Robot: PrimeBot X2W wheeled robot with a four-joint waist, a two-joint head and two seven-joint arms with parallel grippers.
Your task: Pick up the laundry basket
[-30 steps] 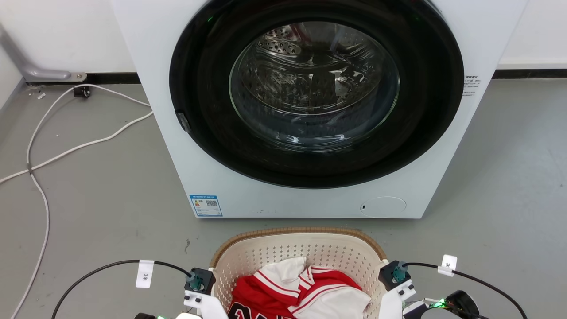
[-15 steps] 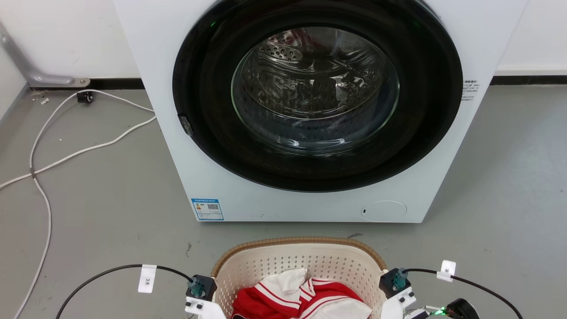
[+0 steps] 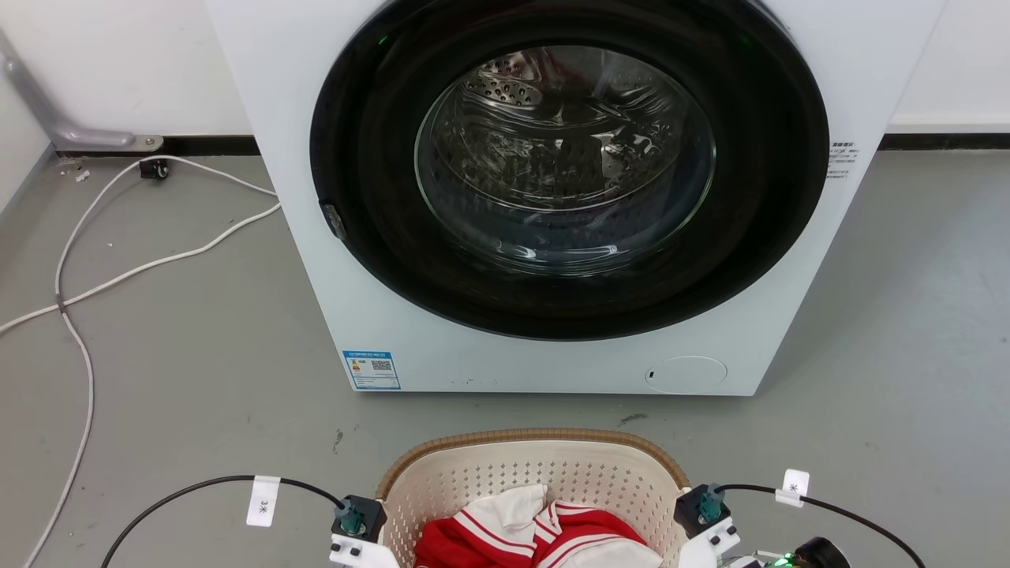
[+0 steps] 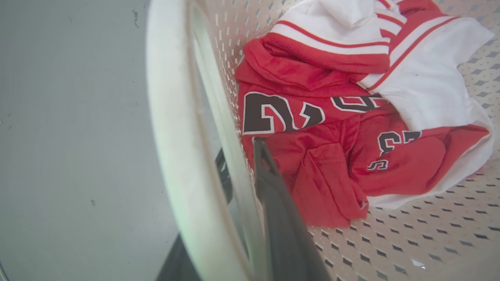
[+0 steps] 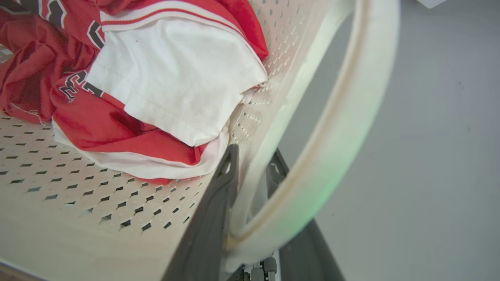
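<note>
The laundry basket (image 3: pixel 536 465) is cream, perforated and brown-rimmed, at the bottom centre of the head view, in front of the washing machine. Red and white jerseys (image 3: pixel 544 528) lie in it. In the left wrist view my left gripper (image 4: pixel 240 156) is shut on the basket's side wall (image 4: pixel 218 78), one finger inside, one outside, beside the white handle (image 4: pixel 172 136). In the right wrist view my right gripper (image 5: pixel 254 158) is shut on the opposite wall (image 5: pixel 273 89) the same way, by its handle (image 5: pixel 351 117). Both wrists flank the basket in the head view.
A white front-loading washing machine (image 3: pixel 394 315) with its round glass door shut stands just beyond the basket. White cables (image 3: pixel 79 300) trail over the grey floor at the left. Black cables (image 3: pixel 181 493) loop from my wrists. A grey pipe (image 3: pixel 71 134) runs along the left wall.
The basket and both wrists have slid down the head view, widening the floor gap to the washing machine. The whole view has also shifted slightly.
</note>
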